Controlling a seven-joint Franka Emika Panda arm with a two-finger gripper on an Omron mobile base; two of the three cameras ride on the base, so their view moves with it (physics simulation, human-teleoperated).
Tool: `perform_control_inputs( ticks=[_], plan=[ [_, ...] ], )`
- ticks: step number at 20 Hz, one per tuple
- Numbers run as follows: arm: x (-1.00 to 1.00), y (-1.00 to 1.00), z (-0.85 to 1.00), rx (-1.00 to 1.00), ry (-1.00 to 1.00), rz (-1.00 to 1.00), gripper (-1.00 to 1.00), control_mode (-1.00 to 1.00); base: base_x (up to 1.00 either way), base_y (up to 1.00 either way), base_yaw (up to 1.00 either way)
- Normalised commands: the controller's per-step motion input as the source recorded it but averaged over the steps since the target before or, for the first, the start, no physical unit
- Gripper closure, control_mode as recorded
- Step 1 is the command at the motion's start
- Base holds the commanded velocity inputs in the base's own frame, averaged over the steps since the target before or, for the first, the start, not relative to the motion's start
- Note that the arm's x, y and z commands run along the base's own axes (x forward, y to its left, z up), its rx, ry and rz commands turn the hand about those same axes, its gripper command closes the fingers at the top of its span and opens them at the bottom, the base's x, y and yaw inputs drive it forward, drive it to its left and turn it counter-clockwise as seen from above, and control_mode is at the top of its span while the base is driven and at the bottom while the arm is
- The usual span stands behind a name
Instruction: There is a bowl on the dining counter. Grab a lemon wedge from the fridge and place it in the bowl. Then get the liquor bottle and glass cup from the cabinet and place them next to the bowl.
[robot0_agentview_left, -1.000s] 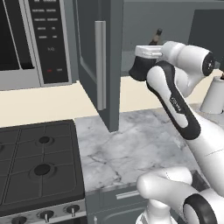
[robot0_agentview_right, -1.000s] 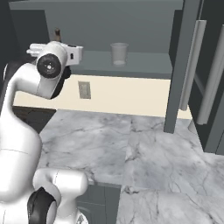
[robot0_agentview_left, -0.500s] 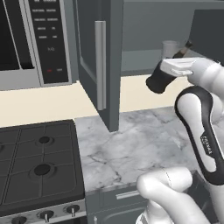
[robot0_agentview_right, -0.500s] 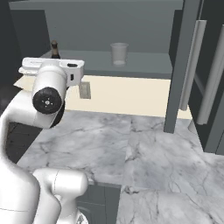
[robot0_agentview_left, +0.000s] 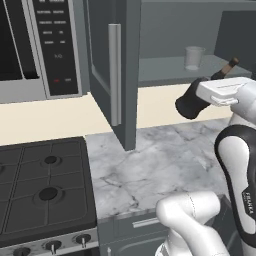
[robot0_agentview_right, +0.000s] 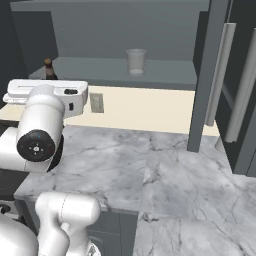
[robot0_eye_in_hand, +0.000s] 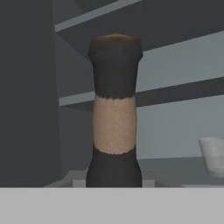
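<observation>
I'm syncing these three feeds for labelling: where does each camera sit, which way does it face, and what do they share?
Left base view: behind-left of the arm, facing the open cabinet; white arm at right.
Right base view: behind-right, facing the shelf; arm at left.
Hand view: on the hand, looking along the gripper at the liquor bottle.
All three share the bottle and the glass cup.

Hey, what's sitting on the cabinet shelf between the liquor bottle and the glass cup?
Nothing: in the right base view, bare shelf separates liquor bottle and glass cup.
</observation>
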Motion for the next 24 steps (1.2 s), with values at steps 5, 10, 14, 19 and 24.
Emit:
perform_control_inputs(
  ticks=[5, 10, 14, 19, 24],
  plan=[
    [0.00, 0.00, 0.00, 0.00, 0.00, 0.00, 1.00, 1.00, 0.00, 0.00, 0.00],
    [0.00, 0.00, 0.00, 0.00, 0.00, 0.00, 1.00, 1.00, -0.41, 0.00, 0.00],
    [0.00, 0.00, 0.00, 0.00, 0.00, 0.00, 1.00, 1.00, -0.98, 0.14, 0.00],
    [0.00, 0.00, 0.00, 0.00, 0.00, 0.00, 1.00, 1.00, -1.00, 0.15, 0.00],
    [0.00, 0.00, 0.00, 0.00, 0.00, 0.00, 1.00, 1.00, -1.00, 0.36, 0.00]
  ],
)
